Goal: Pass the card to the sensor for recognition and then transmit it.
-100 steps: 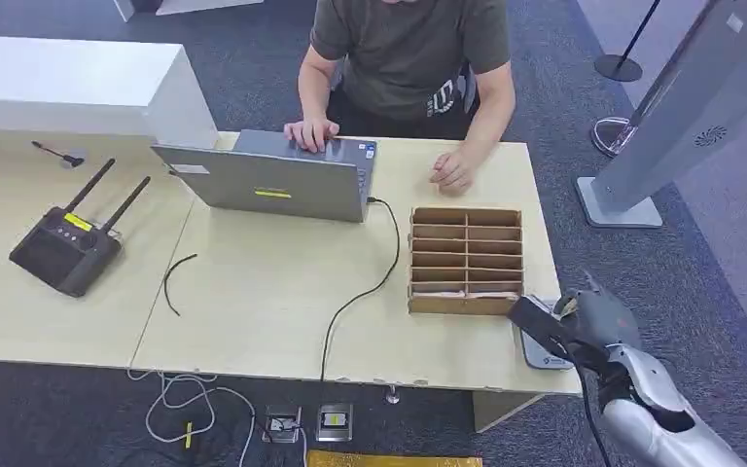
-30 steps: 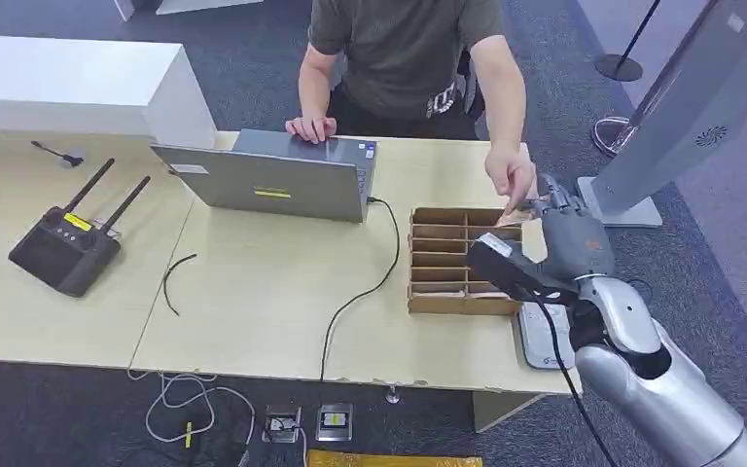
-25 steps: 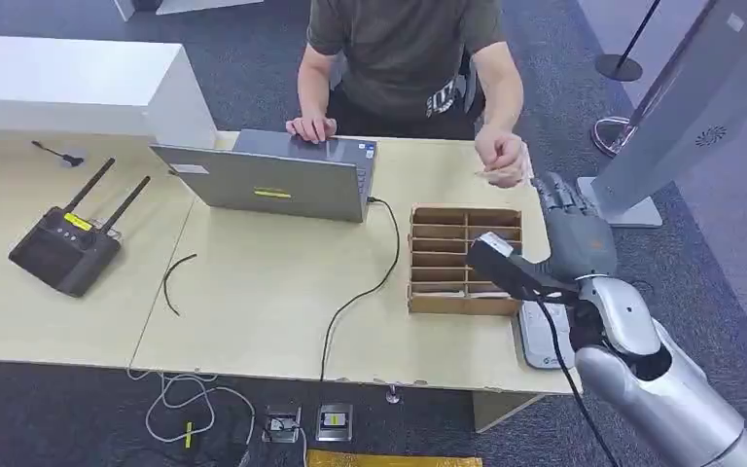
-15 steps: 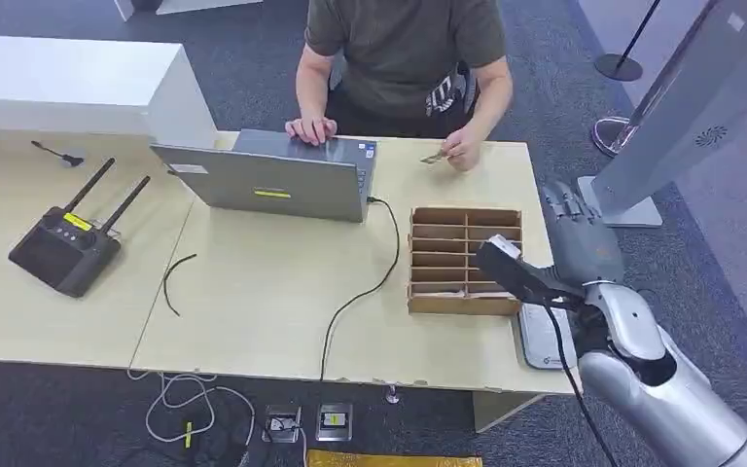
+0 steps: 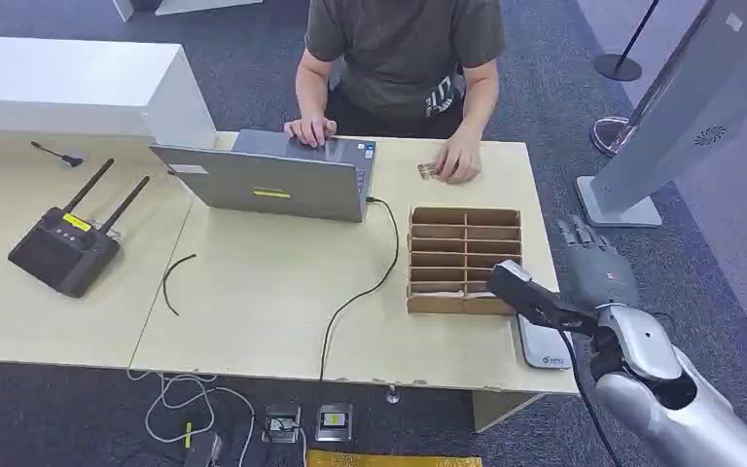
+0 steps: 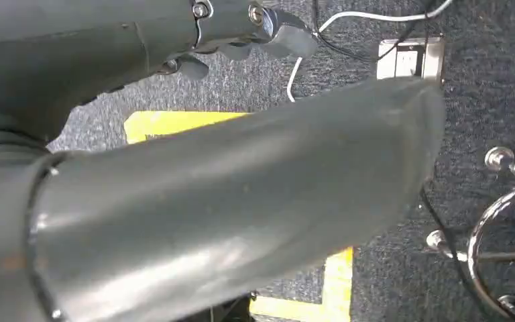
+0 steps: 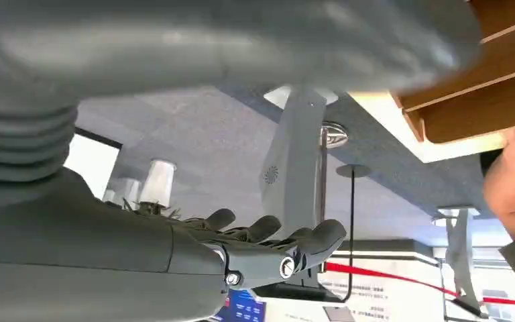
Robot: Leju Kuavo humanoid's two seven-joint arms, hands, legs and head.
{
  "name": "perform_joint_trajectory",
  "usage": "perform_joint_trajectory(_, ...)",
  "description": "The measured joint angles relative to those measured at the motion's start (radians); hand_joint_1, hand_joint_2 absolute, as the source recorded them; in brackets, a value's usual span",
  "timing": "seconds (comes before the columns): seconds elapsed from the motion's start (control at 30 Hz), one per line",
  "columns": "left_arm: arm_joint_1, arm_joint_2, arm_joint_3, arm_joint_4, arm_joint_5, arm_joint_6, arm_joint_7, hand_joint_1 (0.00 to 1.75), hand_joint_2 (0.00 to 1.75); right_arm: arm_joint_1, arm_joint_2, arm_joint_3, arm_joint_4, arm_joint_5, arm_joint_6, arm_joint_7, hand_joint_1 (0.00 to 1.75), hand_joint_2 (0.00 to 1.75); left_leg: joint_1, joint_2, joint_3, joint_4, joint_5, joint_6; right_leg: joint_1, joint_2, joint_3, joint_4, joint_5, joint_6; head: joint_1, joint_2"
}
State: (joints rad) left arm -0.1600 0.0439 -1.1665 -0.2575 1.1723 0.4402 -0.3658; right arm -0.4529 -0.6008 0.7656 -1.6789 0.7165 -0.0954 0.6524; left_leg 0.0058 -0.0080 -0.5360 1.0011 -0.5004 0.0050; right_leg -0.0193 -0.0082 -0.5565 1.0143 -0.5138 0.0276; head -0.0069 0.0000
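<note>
Card [image 5: 428, 171] lies flat on tabletop [image 5: 253, 292] under person's hand [image 5: 459, 161]; probably thin, stiff, slippery, best pinched at an edge. Right hand [image 5: 598, 268] empty, fingers [image 7: 268, 228] spread, beside sensor [image 5: 545, 345].

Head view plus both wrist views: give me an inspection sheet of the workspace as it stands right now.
Surface: light wooden table.
Job's things: card flat on the table under the person's hand; sensor pad at the table's near right corner, beside the wooden divider box.
Clutter: laptop, black controller with antennas, small black tool.
Hands: right hand off the table's right edge, holding nothing, fingers extended; left hand hangs over the floor, nothing held.
Cables: black cable from laptop over the front edge; loose short wire; white cable on the floor.
Surroundings: seated person, grey kiosk, dark carpet.
</note>
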Motion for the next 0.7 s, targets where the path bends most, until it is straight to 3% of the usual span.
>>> perform_joint_trajectory(0.4,0.024,-0.003,0.070,0.000,0.043,0.000,0.036,0.00,0.00,-0.006,-0.006,0.027,0.001,-0.025,-0.022,-0.028,0.00,1.75,0.000,0.000,0.000,0.000,0.000,0.000,0.000,0.000,0.000,0.000,0.000,0.000,0.000,0.000)
perform_joint_trajectory(0.7,0.032,-0.005,0.098,0.000,0.053,-0.003,0.036,0.00,0.00,-0.011,-0.005,0.070,0.009,0.034,-0.050,-0.029,0.00,1.75,0.000,0.000,0.000,0.000,0.000,0.000,0.000,-0.001,0.000,0.000,0.000,0.000,0.000,0.000)
